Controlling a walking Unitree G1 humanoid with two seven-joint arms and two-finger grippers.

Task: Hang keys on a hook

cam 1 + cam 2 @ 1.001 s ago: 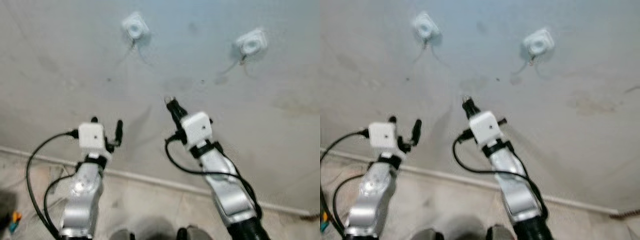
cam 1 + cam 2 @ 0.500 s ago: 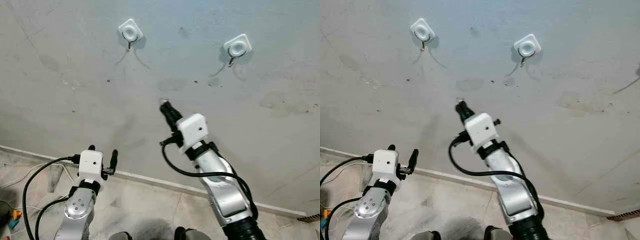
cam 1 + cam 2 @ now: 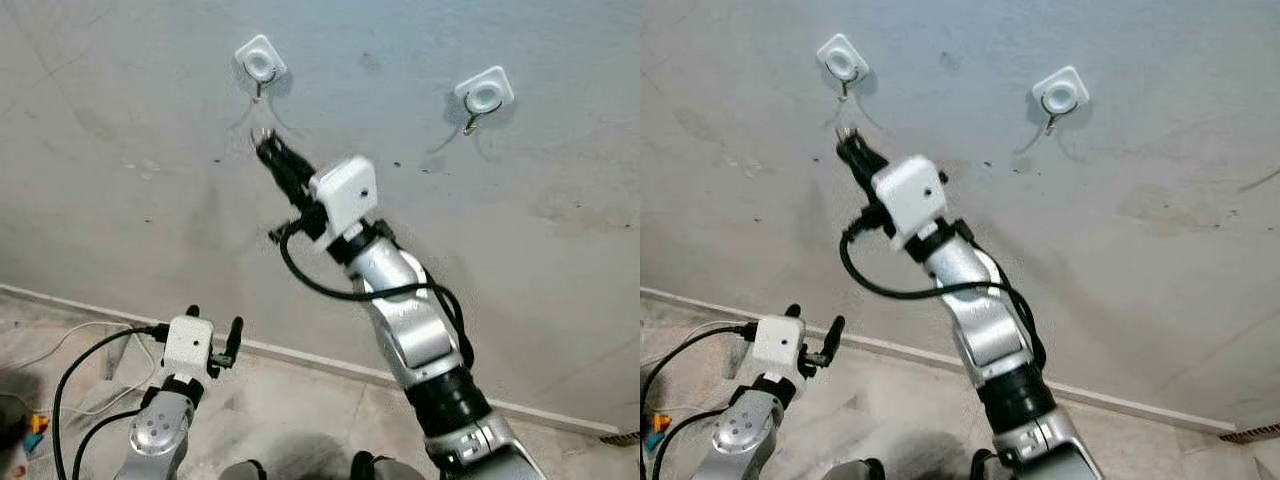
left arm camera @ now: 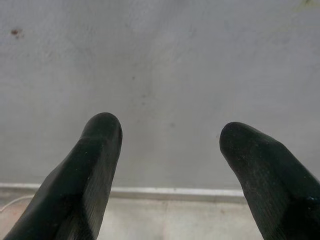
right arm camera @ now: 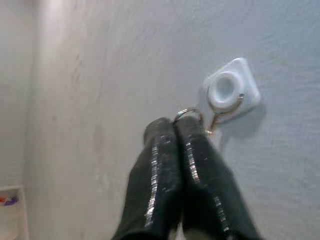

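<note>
The right pincer (image 5: 175, 131) is pinching a key ring (image 5: 188, 113) between closed fingers, just beside the left hook (image 5: 227, 92). The left pincer (image 4: 170, 135) is hanging open, holding nothing.

Two hooks are fixed to a wall (image 3: 120, 120): the left hook (image 3: 259, 62) at about 11 o'clock, the right hook (image 3: 483, 95) at 1 o'clock, well apart. The right gripper (image 3: 264, 140), pinching a key ring (image 5: 188, 113), sits just below the left hook. The left gripper (image 3: 213, 325) hangs low at 7 o'clock, before the skirting (image 3: 300, 358) where wall meets floor (image 3: 300, 420).
</note>
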